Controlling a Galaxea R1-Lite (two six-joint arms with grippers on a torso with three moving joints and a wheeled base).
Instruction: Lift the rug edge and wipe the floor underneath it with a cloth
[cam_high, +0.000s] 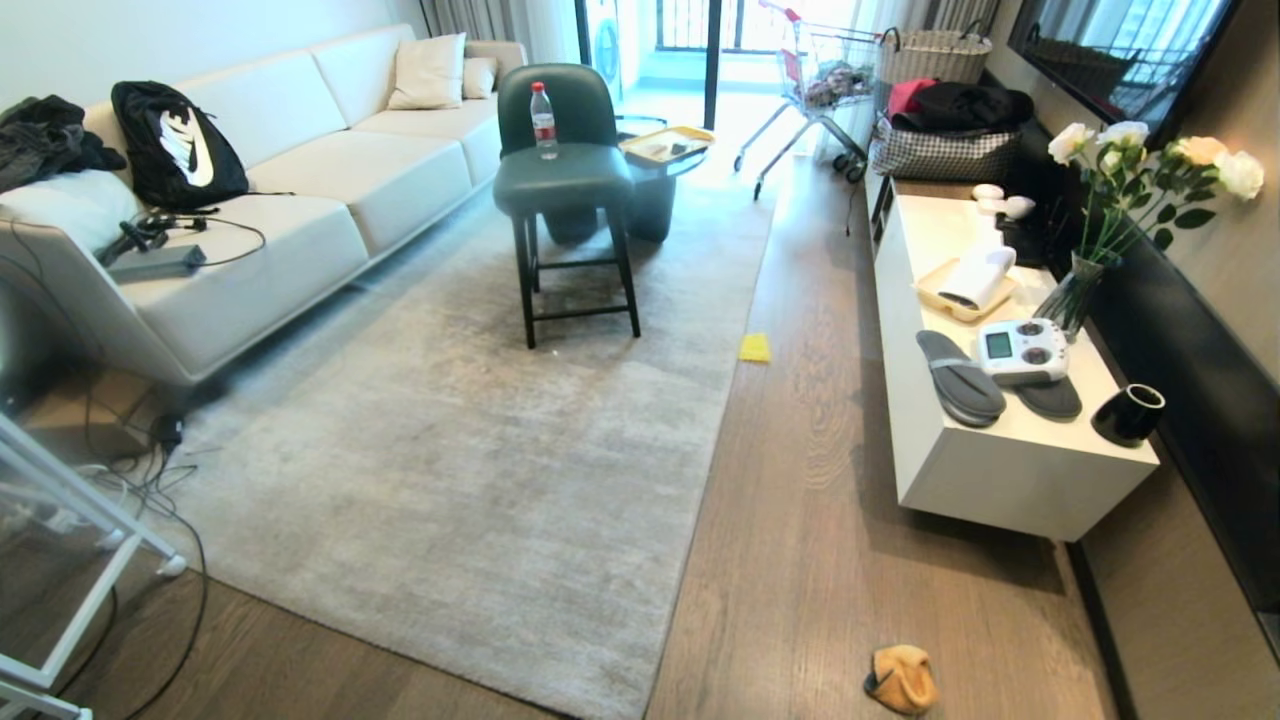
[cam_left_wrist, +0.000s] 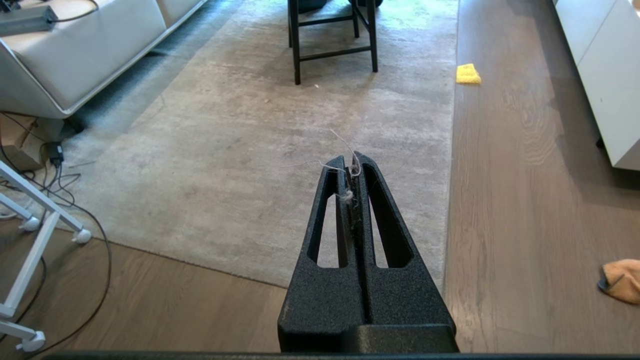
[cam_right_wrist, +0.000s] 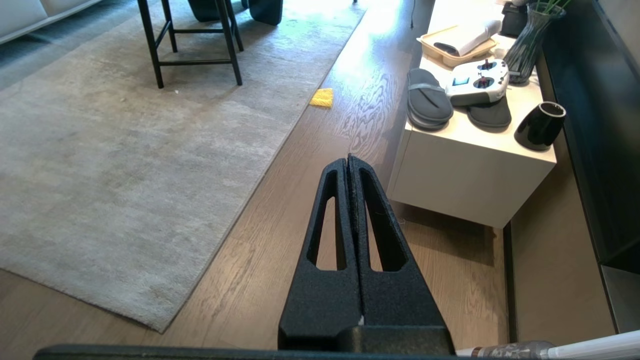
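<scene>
Black, grainy plastic forms both grippers, each seen only from its own wrist camera. The left gripper (cam_left_wrist: 351, 162) has its two slotted fingers pressed together with nothing held; a few pale fibre strands cling to the tips. It hangs in the air above the rug (cam_high: 480, 440), pointing forward along it, touching nothing. The right gripper (cam_right_wrist: 348, 161) also has its fingers pressed flat together and empty. It hangs above the floor (cam_high: 800, 520), to the right of the rug, pointing toward the front corner of a white low cabinet (cam_high: 990, 470).

The rug, pale grey and mottled, lies flat with no edge lifted. On the rug's far part stands a dark green chair (cam_high: 568, 180) with a plastic bottle (cam_high: 543, 120) on its seat. A cream sofa (cam_high: 300, 190) runs along the rug's left side. The cloth (cam_high: 902, 680), orange-yellow with dark edging, lies crumpled on the wooden floor to the right of the rug's near corner, well apart from both grippers. A small bright yellow square (cam_high: 755, 347) lies on the floor just beside the rug's right edge, near the chair. The cabinet, right of the rug, carries grey slippers (cam_high: 960, 375), a white remote controller (cam_high: 1022, 350) and a black cup (cam_high: 1128, 413).
</scene>
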